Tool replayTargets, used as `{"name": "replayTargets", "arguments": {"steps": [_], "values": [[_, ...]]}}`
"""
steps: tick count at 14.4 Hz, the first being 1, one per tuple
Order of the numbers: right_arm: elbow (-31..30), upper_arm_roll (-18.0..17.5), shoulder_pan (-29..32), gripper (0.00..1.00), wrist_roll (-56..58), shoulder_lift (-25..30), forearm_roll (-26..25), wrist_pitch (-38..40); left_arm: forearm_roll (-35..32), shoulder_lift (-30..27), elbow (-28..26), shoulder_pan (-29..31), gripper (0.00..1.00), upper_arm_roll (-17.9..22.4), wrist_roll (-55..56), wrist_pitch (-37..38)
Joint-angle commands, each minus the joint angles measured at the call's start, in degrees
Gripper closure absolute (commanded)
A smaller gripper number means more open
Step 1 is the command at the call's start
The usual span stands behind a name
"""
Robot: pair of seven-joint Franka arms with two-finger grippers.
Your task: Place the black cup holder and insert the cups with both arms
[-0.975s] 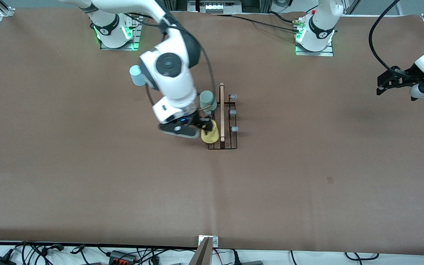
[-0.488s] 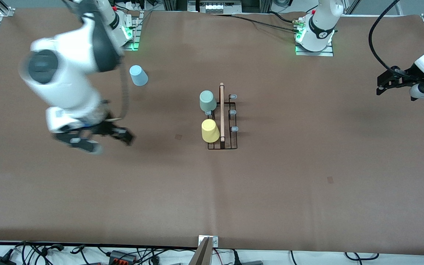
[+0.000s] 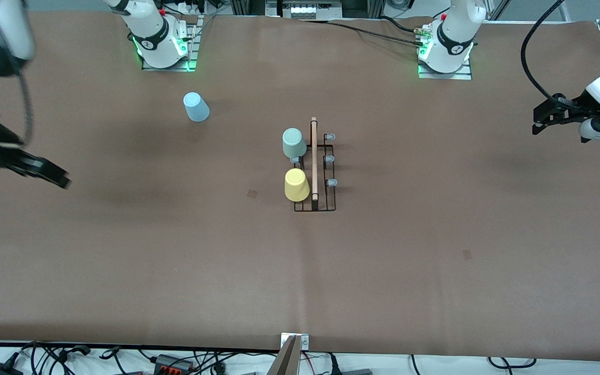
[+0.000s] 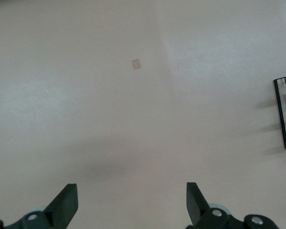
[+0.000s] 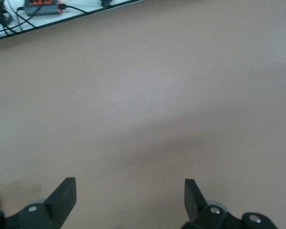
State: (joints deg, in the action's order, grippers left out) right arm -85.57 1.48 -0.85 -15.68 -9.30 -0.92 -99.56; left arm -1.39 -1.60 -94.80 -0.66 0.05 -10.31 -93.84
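Note:
The black cup holder [image 3: 330,200] stands mid-table, its wooden rod handle [image 3: 314,156] on top. A pale green cup [image 3: 293,141] and a yellow cup [image 3: 296,185] sit upside down on its pegs, on the side toward the right arm's end. Three grey-tipped pegs [image 3: 330,158] on its other side are bare. A light blue cup [image 3: 196,107] stands upside down on the table near the right arm's base. My right gripper [image 3: 55,177] [image 5: 130,195] hangs open and empty over the right arm's end of the table. My left gripper [image 3: 537,122] [image 4: 132,200] waits open over the left arm's end, with the holder's edge [image 4: 283,114] in its wrist view.
Cables and power bricks [image 3: 170,361] lie along the table edge nearest the front camera, and also show in the right wrist view [image 5: 43,5]. A small tape patch [image 3: 252,193] marks the brown table cover. Both arm bases [image 3: 445,52] stand at the edge farthest from that camera.
My right arm has swung from the holder toward its own end of the table, leaving the yellow cup on its peg. The left arm has not moved.

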Motion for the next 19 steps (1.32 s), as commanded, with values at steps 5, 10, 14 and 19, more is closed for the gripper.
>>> {"name": "replayTargets", "arguments": {"steps": [5,10,14,19], "values": [[-2.15,-1.4,5.16,0.0,12.34,4.12,0.92,7.09,0.6,0.9,1.63,-0.13,0.0,0.03,-0.23,0.76],[-2.41,-1.4,5.07,0.0,12.77,4.56,0.84,9.39,0.6,0.9,1.72,-0.13,0.0,0.03,-0.23,0.76],[-3.81,-1.4,5.6,0.0,14.01,5.7,1.1,9.39,0.6,0.9,1.72,-0.13,0.0,0.03,-0.23,0.67],[-5.13,-1.57,5.25,0.0,14.1,6.31,2.23,7.2,0.6,0.9,1.72,0.39,0.0,0.12,-0.23,0.85]]}}
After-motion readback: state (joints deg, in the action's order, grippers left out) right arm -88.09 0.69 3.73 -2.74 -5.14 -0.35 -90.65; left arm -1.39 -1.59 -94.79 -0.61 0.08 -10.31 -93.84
